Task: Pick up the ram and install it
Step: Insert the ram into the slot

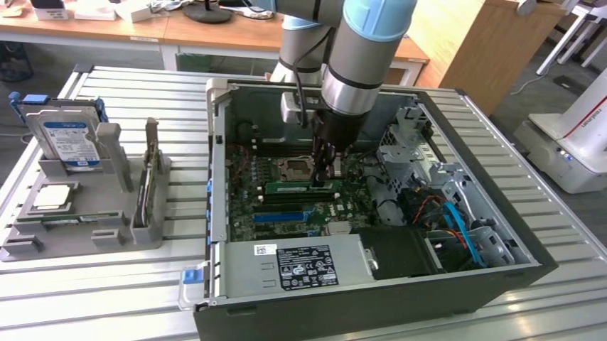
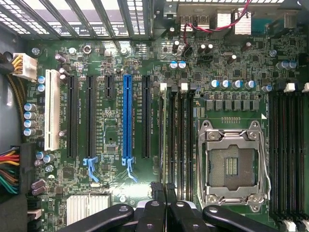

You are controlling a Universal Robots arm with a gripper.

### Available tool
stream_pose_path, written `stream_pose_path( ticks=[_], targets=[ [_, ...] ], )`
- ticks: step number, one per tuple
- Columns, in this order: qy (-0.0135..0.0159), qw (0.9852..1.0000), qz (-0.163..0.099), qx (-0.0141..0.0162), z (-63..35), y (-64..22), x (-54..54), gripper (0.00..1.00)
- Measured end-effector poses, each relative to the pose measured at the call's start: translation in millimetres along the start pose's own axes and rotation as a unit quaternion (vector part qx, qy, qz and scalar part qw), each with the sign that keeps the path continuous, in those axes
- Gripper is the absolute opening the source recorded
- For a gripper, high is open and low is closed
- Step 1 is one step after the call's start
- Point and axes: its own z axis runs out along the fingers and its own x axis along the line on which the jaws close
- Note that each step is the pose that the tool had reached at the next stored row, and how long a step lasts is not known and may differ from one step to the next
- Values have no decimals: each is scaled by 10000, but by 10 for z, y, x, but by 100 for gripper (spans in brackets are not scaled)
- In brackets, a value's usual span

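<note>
The ram (image 1: 301, 187), a slim green strip, stands on edge in a memory slot of the motherboard (image 1: 284, 213) inside the open computer case. My gripper (image 1: 328, 174) reaches down from above and sits over the ram's end nearer the exterior view's right. Its black fingers (image 2: 155, 212) are pressed together with no gap, so it is shut. In the wrist view my gripper (image 2: 166, 189) hovers at one end of the dark memory slots (image 2: 176, 140), beside the empty processor socket (image 2: 231, 164). I cannot tell whether the fingertips touch the ram.
A grey holder (image 1: 124, 234) at the exterior view's left carries a hard drive (image 1: 67, 138) and a silver processor chip (image 1: 55, 195). The case walls (image 1: 216, 163), drive cage (image 1: 417, 142) and blue cables (image 1: 455, 220) stand clear of the gripper. The blue expansion slot (image 2: 127, 116) lies beside the memory slots.
</note>
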Motion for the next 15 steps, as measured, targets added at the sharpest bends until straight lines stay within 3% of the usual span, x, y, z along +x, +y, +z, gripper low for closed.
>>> stream_pose_path(
  ticks=[15],
  targets=[
    [2, 10000, 0, 9, 37, 6, 1, 12]
  ],
)
